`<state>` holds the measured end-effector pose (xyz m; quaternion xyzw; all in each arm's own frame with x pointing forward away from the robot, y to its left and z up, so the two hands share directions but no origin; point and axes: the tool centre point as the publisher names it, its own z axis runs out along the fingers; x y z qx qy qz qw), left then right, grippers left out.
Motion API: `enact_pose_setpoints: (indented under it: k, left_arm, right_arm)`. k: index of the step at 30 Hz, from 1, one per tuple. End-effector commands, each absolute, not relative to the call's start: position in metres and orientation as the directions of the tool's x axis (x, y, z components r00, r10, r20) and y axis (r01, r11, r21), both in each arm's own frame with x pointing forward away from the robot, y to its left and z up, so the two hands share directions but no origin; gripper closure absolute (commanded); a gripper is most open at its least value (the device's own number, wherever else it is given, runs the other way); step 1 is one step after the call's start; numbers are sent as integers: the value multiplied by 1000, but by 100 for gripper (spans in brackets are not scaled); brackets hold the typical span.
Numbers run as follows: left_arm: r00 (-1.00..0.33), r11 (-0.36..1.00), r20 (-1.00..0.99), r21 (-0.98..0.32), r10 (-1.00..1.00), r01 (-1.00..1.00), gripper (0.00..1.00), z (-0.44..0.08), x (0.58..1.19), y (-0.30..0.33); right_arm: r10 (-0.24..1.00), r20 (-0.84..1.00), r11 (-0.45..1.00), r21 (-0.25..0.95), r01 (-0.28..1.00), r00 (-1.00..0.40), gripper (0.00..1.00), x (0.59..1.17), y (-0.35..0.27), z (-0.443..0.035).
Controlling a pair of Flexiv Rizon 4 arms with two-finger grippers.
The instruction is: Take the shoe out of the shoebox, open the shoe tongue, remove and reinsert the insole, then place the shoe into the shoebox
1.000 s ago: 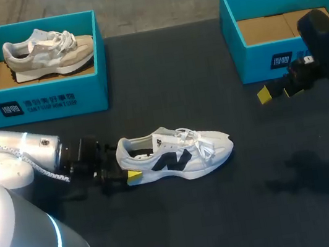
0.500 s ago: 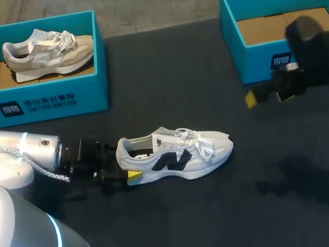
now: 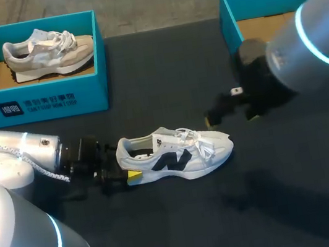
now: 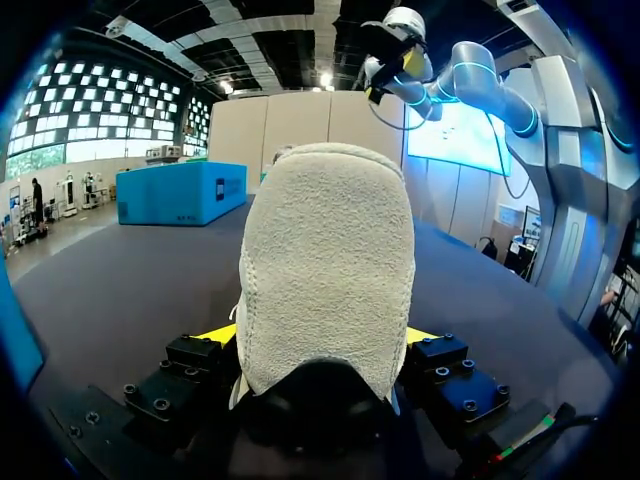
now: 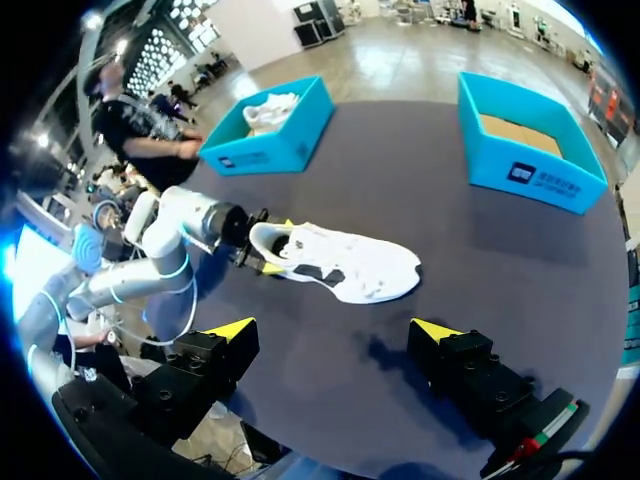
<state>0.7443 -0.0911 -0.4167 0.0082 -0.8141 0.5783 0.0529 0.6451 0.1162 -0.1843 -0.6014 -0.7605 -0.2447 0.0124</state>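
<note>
Looking down, head view: white shoe [image 3: 175, 153] sits centre frame, my left gripper [image 3: 125, 169] clamping its heel, my right gripper [image 3: 230, 112] above the toe, empty shoebox [image 3: 227, 19] upper right. Left wrist view: soft padded heel pinched between both fingers [image 4: 222, 333]. Right wrist view: right gripper gapes wide, holding nothing, with bare table [image 5: 480, 250] around the shoe. I judge it light and floppy; the stiffer heel grips best.

The left arm [image 3: 25, 155] lies low along the counter [image 3: 162, 67], coming in from the left with its wrist level. Its jaws are closed on the heel of the shoe [image 3: 182, 155], one yellow fingertip [image 3: 134, 176] showing at the heel's near side. The right arm [image 3: 308, 44] comes in from the right and reaches toward the middle, held above the counter with its wrist tilted down. Its jaws are spread wide with nothing between them, the yellow tips well apart
</note>
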Motion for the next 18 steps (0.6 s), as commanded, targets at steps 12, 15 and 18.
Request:
enact_pose_setpoints:
  k: [12,15,18]
  left_arm:
    - [-994,331,96,-941,48,-75,100,-421,746,-94]
    - [-994,331,96,-941,48,-75,100,-421,746,-94]
    - [-994,331,96,-941,48,-75,100,-421,746,-94]
  right_arm:
    - [890,319,222,323,920,-326,0,661,148,-208]
    - [890,319,222,323,920,-326,0,661,148,-208]
    - [890,319,222,323,920,-326,0,661,148,-208]
